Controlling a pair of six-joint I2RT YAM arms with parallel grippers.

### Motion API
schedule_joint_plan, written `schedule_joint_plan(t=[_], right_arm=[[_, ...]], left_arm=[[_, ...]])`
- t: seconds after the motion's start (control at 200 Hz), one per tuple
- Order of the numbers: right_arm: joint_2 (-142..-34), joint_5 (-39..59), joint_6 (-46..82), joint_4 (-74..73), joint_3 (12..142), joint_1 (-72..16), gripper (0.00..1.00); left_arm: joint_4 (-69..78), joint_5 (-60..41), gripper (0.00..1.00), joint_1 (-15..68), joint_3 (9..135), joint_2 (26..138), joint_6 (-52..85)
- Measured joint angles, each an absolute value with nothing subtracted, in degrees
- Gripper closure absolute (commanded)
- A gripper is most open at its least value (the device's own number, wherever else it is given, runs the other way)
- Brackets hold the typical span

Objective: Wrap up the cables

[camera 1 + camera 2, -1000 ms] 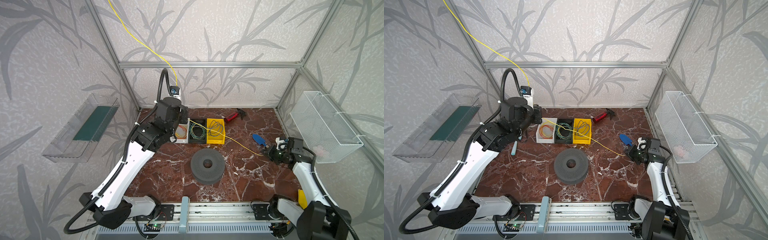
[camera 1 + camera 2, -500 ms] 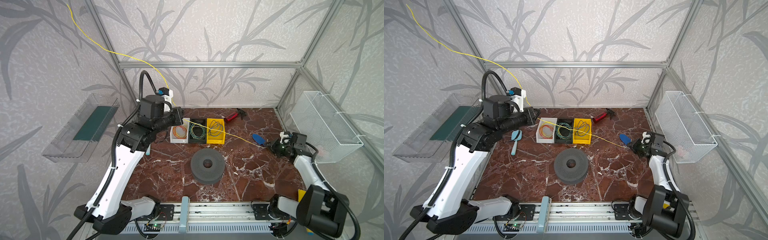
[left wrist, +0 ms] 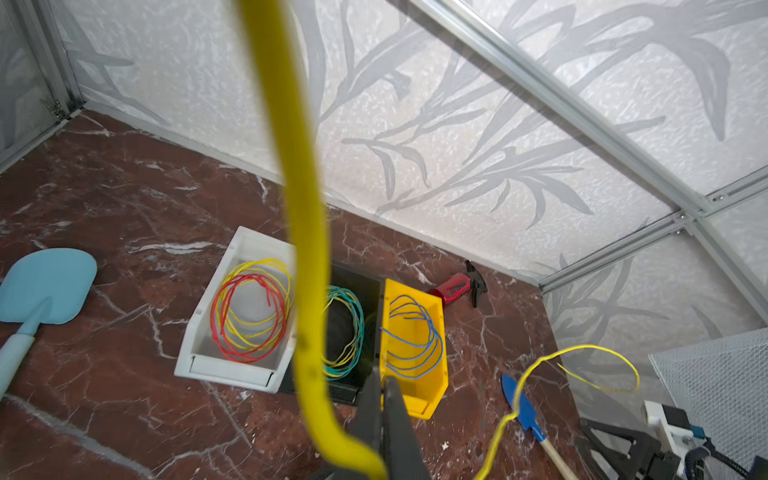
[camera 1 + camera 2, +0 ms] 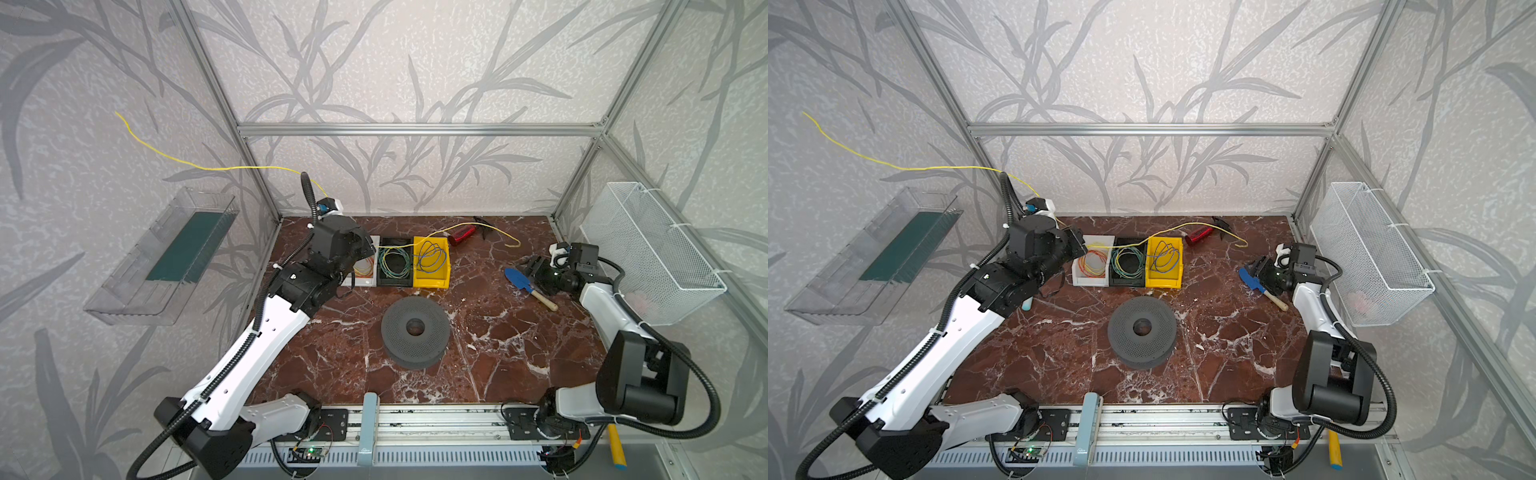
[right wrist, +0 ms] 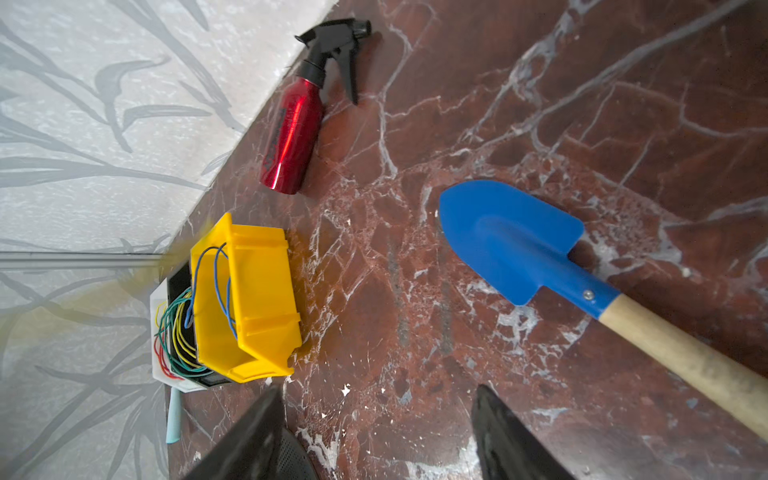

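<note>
Marble tabletop (image 4: 498, 353): left gripper (image 3: 384, 415) apparently pinches yellow cable (image 3: 305, 208); tail, past yellow bin (image 4: 432, 278), lies nearer the gaping right gripper (image 5: 378, 390).

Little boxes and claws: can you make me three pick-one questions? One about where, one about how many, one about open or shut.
1. Where is the blue wire?
A) white box
B) yellow box
C) wire basket

2. How many little boxes stand in the row?
A) two
B) three
C) five

3. The right claw is:
A) open and empty
B) shut on the shovel
C) shut on the bottle

Answers:
1 B, its loops lie in there.
2 B, white, black and yellow, side by side.
3 A, its fingers stand apart with nothing between.
</note>
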State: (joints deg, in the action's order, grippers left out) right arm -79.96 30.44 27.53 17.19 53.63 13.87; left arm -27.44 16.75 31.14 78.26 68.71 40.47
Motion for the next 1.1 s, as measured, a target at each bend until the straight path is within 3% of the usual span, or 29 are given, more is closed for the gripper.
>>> schedule_joint_plan(t=[0.29,0.465,0.69,1.099], right_arm=[[-64.69,27.77,22.41,23.86,53.49,9.04,0.27],[-58.17,29.28,20.12,24.1,56.16,-3.73,0.28],[-67.22,35.64,8.14,19.86,70.48,-18.37,0.27],[-90.83,48.18,-6.22,18.13,82.63,-25.15,0.29]], left_arm=[[-19.11,33.98,1.0,39.38,80.16,79.05,40.45],[-15.2,38.59,1.0,42.17,80.38,86.19,40.51],[-17.37,38.17,1.0,45.25,83.22,90.56,44.18],[-24.18,32.8,1.0,45.65,85.71,86.21,48.23]])
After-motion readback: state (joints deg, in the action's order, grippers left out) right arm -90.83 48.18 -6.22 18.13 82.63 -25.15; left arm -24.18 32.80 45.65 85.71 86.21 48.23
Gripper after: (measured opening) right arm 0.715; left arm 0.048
